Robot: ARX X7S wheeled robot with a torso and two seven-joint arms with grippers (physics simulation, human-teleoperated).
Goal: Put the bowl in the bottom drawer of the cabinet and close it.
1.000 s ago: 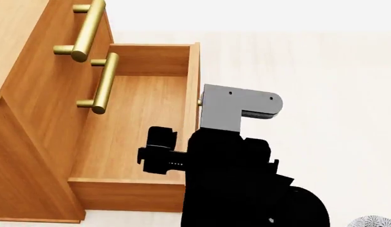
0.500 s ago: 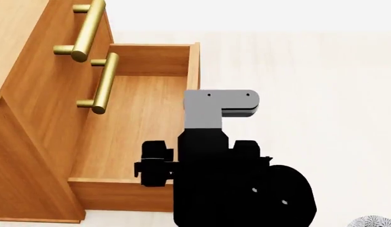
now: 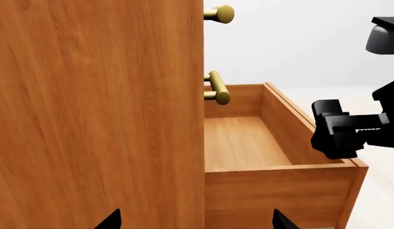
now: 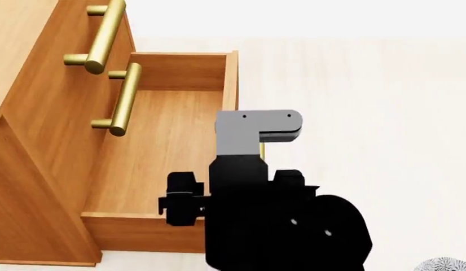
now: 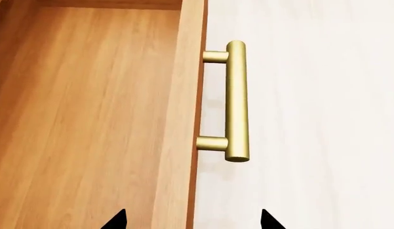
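Observation:
The orange-brown cabinet (image 4: 37, 141) stands at the left of the head view. Its bottom drawer (image 4: 154, 152) is pulled out, and no object shows inside it. Only a speckled sliver of the bowl (image 4: 446, 264) shows, on the floor at the head view's lower right corner, away from both grippers. My right arm (image 4: 255, 186) hangs over the drawer's front board. In the right wrist view my right gripper (image 5: 191, 220) is open, short of the drawer's brass handle (image 5: 236, 100). My left gripper (image 3: 193, 222) is open and empty, facing the cabinet's side (image 3: 95, 119).
The two upper drawers are shut, and their brass handles (image 4: 105, 35) (image 4: 125, 99) stick out over the open drawer. Pale floor (image 4: 368, 84) spreads to the right of the cabinet. From the left wrist view, part of the right arm (image 3: 342, 130) shows beside the drawer front.
My right arm has shifted left and a little nearer, over the drawer's front board. Most of that happened in the first half second. Drawer and bowl have not moved.

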